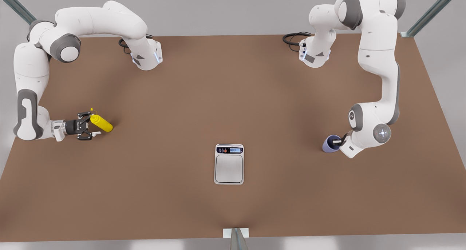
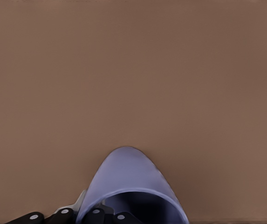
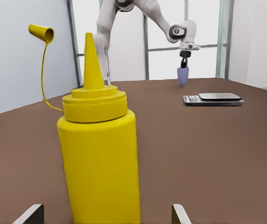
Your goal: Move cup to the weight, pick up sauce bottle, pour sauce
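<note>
At the table's [image 1: 233, 97] 3 o'clock side my left gripper [image 1: 338, 142] is clamped on the cup's [image 1: 329, 143] rim | weight [image 1: 229, 164] mid-table, toward 9 | carry level, centre over plate | right gripper [image 1: 88, 125] spread around sauce bottle [image 1: 101, 123], 9 o'clock side, waiting

The worktop [image 1: 233, 97] was big, flat and brown, with nothing drawn on it. It was wider at the near side of the front view and got narrower toward the back. Grey metal bars [image 1: 431, 13] slanted in at the two back corners of the front view, and a short one [image 1: 236, 239] stood at the middle of the near edge. Behind the worktop there was a plain pale grey wall [image 1: 225, 10]. In the right wrist view, tall grey posts [image 3: 146, 39] stood past the far edge, with bright white panels [image 3: 128, 42] between them.
</note>
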